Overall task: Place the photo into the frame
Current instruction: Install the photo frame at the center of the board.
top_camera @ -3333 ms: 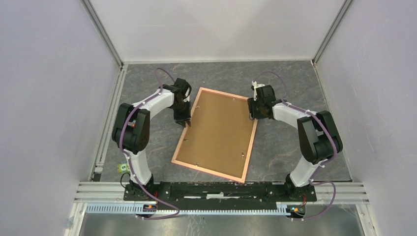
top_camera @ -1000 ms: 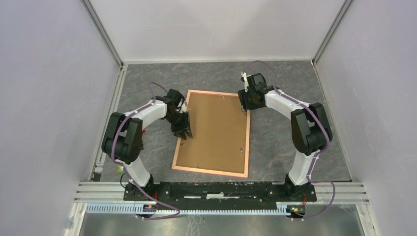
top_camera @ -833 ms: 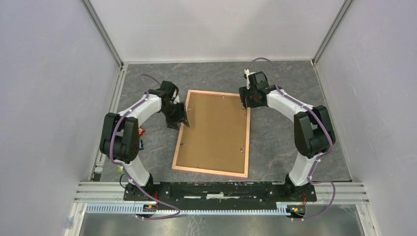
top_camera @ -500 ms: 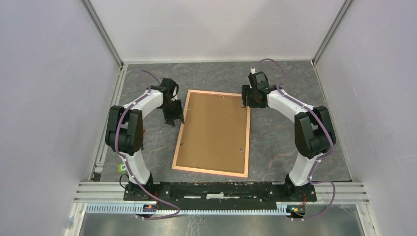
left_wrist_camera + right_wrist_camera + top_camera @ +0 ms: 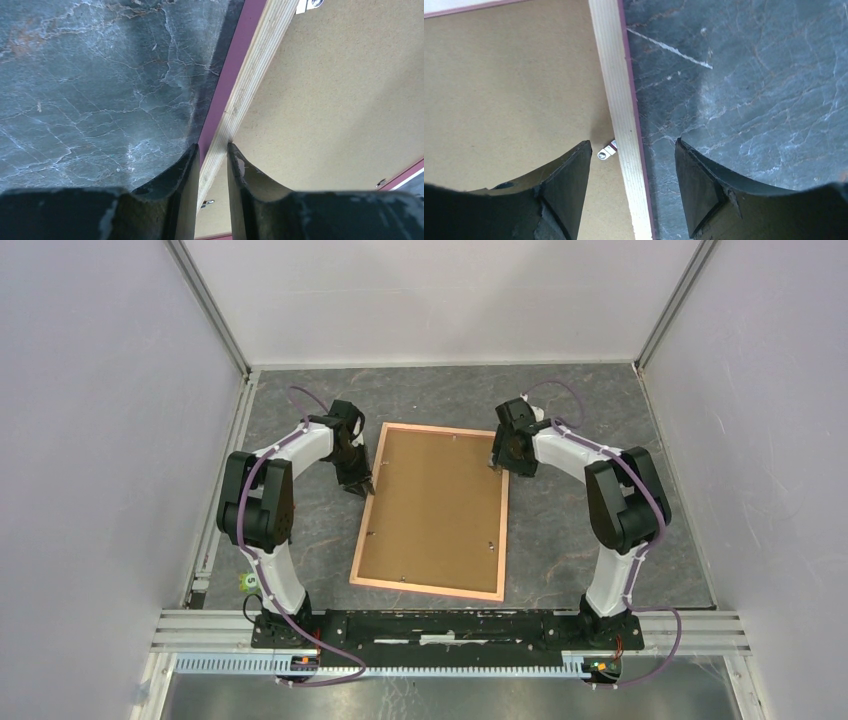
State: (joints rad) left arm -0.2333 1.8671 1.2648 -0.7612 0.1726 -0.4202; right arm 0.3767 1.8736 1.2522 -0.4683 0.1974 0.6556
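The pink-orange frame (image 5: 428,589) lies face down on the dark marble table, with the brown backing board (image 5: 435,505) filling it. The photo is hidden. My left gripper (image 5: 362,487) is at the frame's left border. In the left wrist view its jaws (image 5: 212,150) are closed narrowly around the pale wooden border (image 5: 250,65). My right gripper (image 5: 497,462) is at the far right border. In the right wrist view it (image 5: 632,141) is open wide, one finger over the backing board (image 5: 514,75) and one over the table, straddling the border (image 5: 611,65).
Small metal retaining clips (image 5: 606,151) hold the board inside the frame; one also shows in the left wrist view (image 5: 310,4). Grey walls enclose the table on the left, back and right. The arm bases sit along the near rail (image 5: 440,625).
The frame has turned from tilted to nearly square with the table. My left gripper shifted slightly left, staying at the left border. My right gripper shifted slightly at the right border.
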